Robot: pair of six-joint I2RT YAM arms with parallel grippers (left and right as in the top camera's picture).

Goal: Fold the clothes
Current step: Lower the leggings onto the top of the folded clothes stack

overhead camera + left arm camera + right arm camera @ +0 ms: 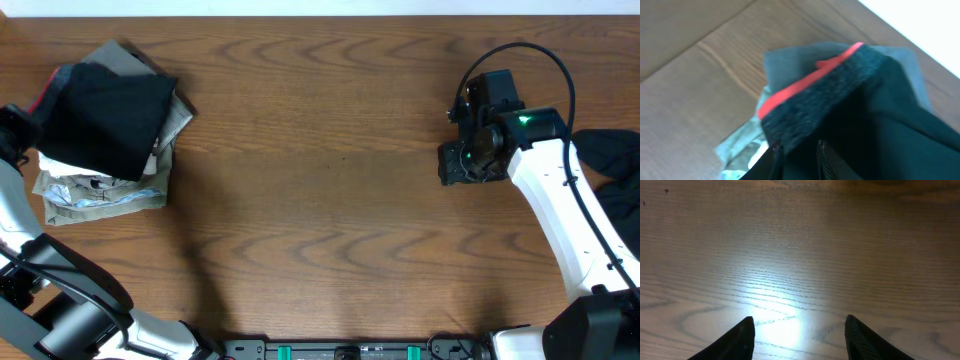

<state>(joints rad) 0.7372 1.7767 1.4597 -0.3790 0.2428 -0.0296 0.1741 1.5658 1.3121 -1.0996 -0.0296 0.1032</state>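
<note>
A folded black garment with a red trim lies on top of a stack of folded pale clothes at the table's far left. My left gripper is at the stack's left edge. In the left wrist view its fingers are close together on the thick folded edge of the black garment, whose red trim shows above. My right gripper hovers over bare wood at the right. It is open and empty, with both fingertips wide apart in its wrist view.
A pile of dark clothes lies at the table's right edge, behind my right arm. The wooden table stretches between the two grippers. The table's far edge runs near the stack.
</note>
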